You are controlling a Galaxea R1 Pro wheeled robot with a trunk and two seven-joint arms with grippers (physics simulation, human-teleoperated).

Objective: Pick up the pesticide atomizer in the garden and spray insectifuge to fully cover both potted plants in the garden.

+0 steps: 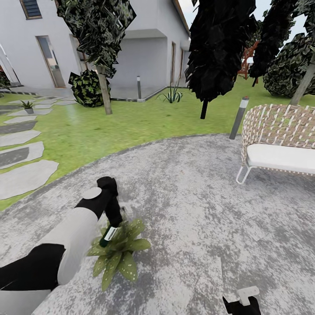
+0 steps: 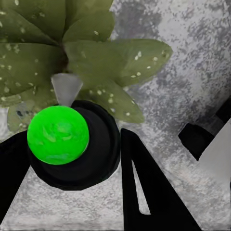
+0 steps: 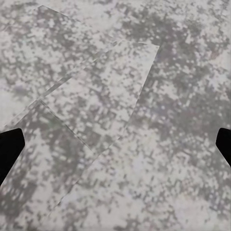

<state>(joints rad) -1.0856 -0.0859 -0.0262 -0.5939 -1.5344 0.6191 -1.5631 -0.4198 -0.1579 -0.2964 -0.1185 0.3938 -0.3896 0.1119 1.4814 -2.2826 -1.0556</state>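
My left gripper is shut on the pesticide atomizer, a small dark bottle held just above a potted plant on the grey paved circle. In the left wrist view the atomizer's bright green mark sits on its dark body between the black fingers. Its pale nozzle points at the leaves. Whitish insectifuge specks dot those leaves. My right gripper hangs open over bare paving. A second small potted plant stands far off by the stepping stones.
A wicker bench with a white cushion stands at the right of the circle, with a short bollard lamp beside it. Flat stepping stones cross the lawn on the left. Trees, shrubs and the house lie beyond.
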